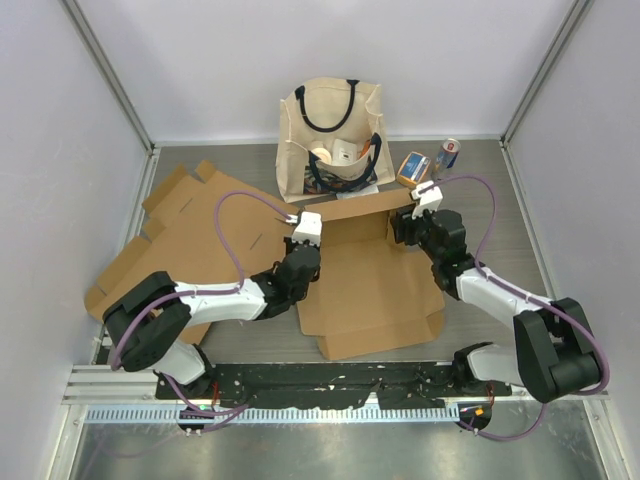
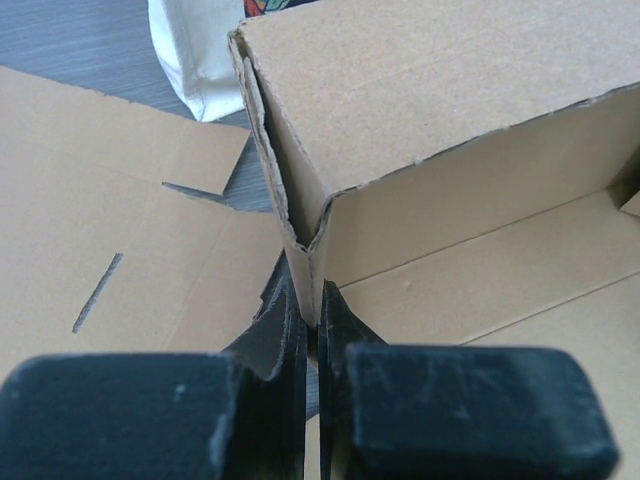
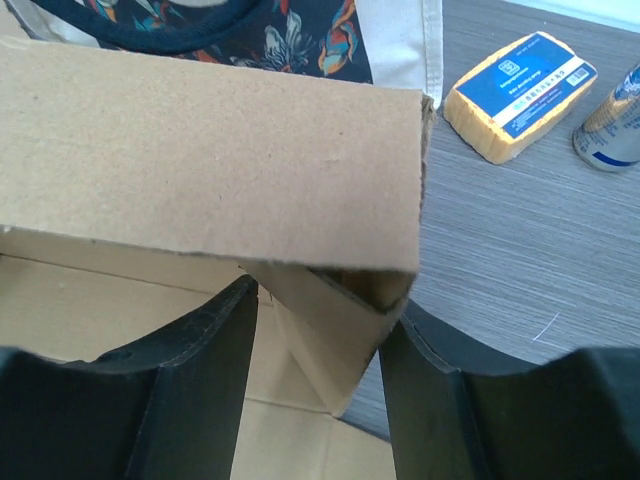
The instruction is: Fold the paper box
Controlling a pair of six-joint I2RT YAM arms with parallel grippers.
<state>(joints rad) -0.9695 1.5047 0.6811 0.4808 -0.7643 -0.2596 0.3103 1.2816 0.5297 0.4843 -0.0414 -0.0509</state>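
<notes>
The paper box [image 1: 372,285] is brown cardboard lying partly flat in the middle of the table, with its back wall [image 1: 350,210] folded upright. My left gripper [image 1: 301,236] is at the wall's left corner. In the left wrist view it [image 2: 312,300] is shut on the box's vertical corner edge [image 2: 300,215]. My right gripper [image 1: 411,224] is at the wall's right corner. Seen from the right wrist, that gripper [image 3: 322,300] is open, its fingers on either side of a folded corner flap [image 3: 340,320] under the raised wall [image 3: 200,160].
A cream tote bag [image 1: 330,140] stands just behind the box. A yellow sponge with a blue label [image 1: 412,167] and a can [image 1: 446,155] lie at the back right. Another flat cardboard sheet [image 1: 190,240] covers the left side.
</notes>
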